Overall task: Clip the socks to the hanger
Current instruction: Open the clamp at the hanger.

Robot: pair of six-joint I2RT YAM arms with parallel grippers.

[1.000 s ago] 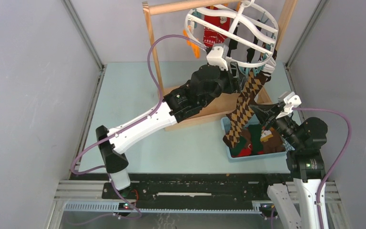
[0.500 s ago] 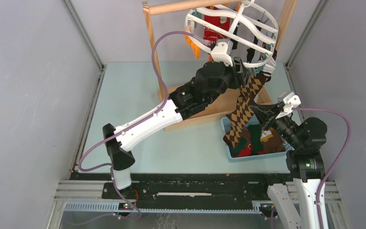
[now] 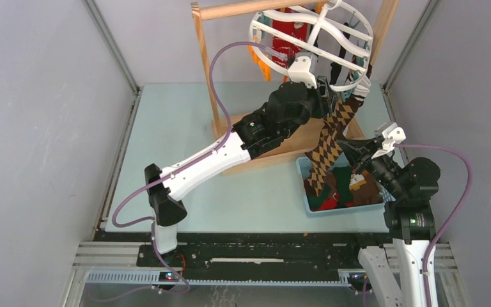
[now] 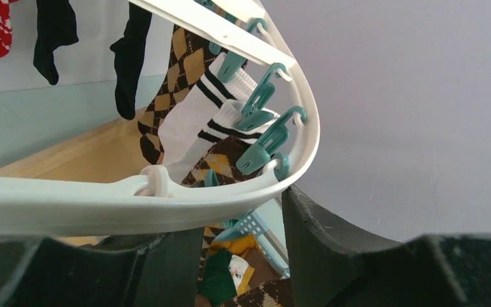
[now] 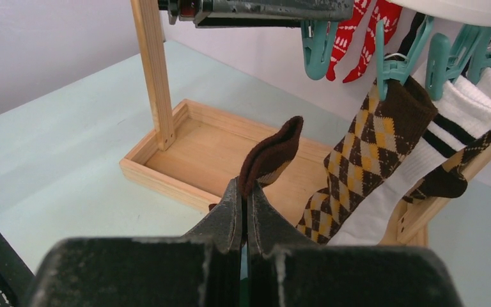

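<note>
The white oval hanger (image 3: 254,29) hangs from the wooden rack with several socks clipped on it: red (image 3: 288,41), black (image 4: 54,32), white with black stripes (image 4: 192,121) and brown argyle (image 5: 371,141). My left gripper (image 3: 325,89) is up at the hanger's near right rim (image 4: 102,204). It is open, its fingers (image 4: 319,249) just under the rim, with a teal clip (image 4: 212,178) above the gap. My right gripper (image 5: 244,185) is shut on the dark brown cuff of an argyle sock (image 5: 272,153). In the top view this gripper (image 3: 351,150) holds the sock above the bin.
A blue perforated bin (image 3: 302,167) at the right holds more socks, dark green and brown among them. The wooden rack (image 3: 206,64) has upright posts and a tray base (image 5: 198,147) under the hanger. Free teal clips (image 5: 393,61) dangle round the rim. Grey walls enclose the table.
My left arm has barely moved, its gripper still at the hanger's rim, and its jaws have narrowed. The right gripper and its sock have stayed put.
</note>
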